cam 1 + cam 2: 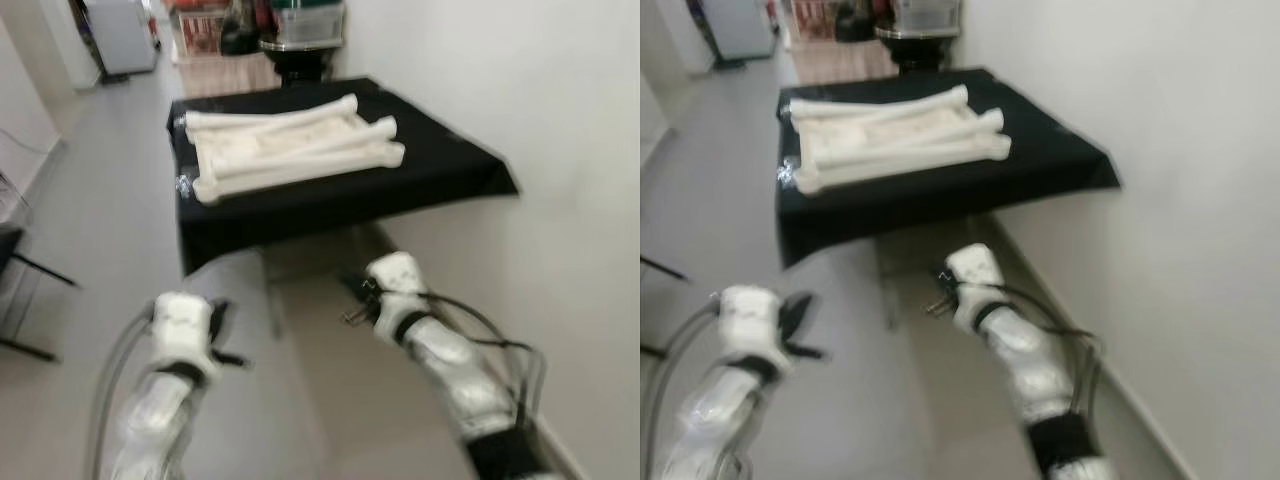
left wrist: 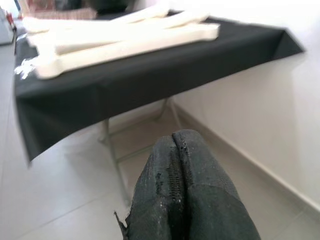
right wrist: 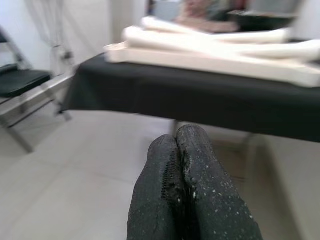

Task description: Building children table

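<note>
Several pale plastic table parts [image 1: 290, 150], long legs and a flat panel, lie stacked on a table draped in black cloth [image 1: 440, 175] ahead of me by the right wall. Both arms are held low in front of me, short of the table's near edge. My left gripper [image 2: 177, 150] is shut with nothing in it, its fingers pressed together and pointing at the cloth's front edge. My right gripper [image 3: 177, 142] is shut and empty too, aimed under the tabletop. The plastic parts [image 2: 120, 37] look blurred in both wrist views.
A white wall [image 1: 560, 120] runs along the right side, close to the table. A dark folding chair [image 3: 25, 82] stands to my left. Grey tiled floor [image 1: 110, 220] stretches left of the table. Cluttered shelves and a black stand [image 1: 300, 50] lie beyond it.
</note>
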